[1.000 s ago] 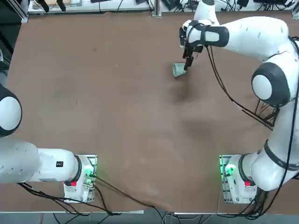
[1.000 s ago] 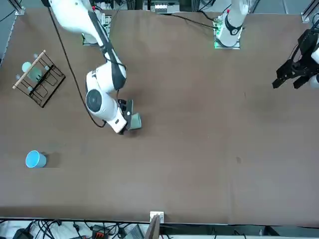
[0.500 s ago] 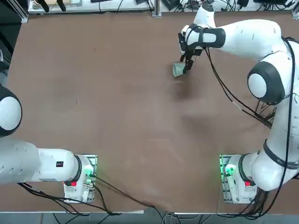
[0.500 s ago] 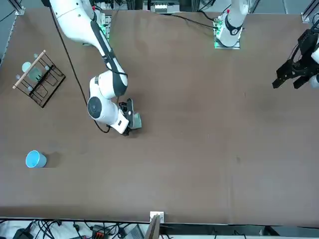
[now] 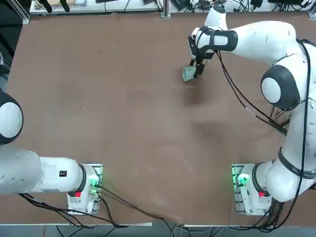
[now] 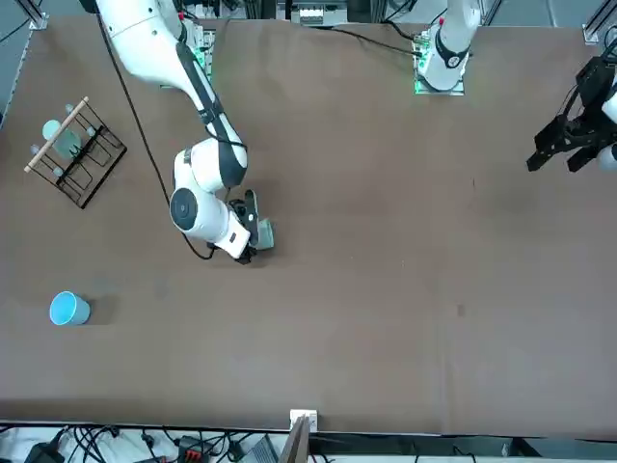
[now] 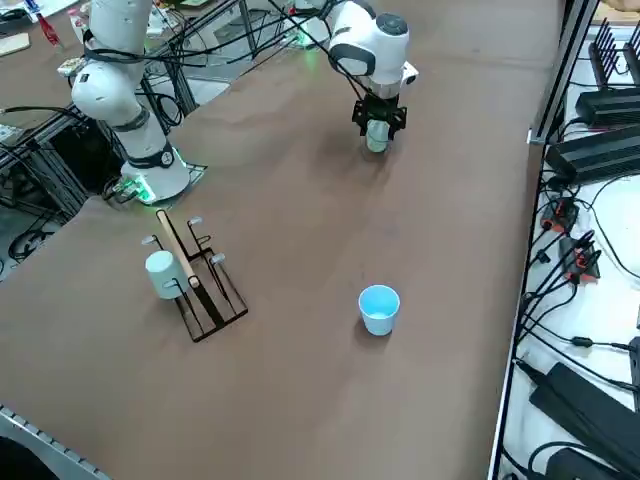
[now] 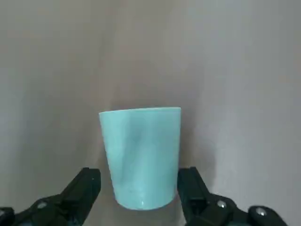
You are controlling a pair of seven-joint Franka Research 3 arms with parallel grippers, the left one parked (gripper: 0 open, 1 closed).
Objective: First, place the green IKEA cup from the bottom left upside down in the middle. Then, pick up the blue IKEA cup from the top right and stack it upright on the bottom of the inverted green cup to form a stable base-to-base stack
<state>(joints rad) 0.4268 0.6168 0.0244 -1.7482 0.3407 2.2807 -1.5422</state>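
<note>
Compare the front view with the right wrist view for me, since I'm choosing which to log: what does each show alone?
Front view alone: the blue cup near the table's edge, and a wire rack holding another pale cup. Right wrist view alone: the right gripper with its jaws open on either side of the green cup, not closed on it. Both show that green cup on the brown table at the gripper.

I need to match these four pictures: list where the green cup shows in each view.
Top: green cup upper middle, lying on the table.
Front: left of centre.
Right side: upper middle.
Right wrist: centre, between the open fingers.
Shared landmark: the right gripper, right at the cup in every view.
</note>
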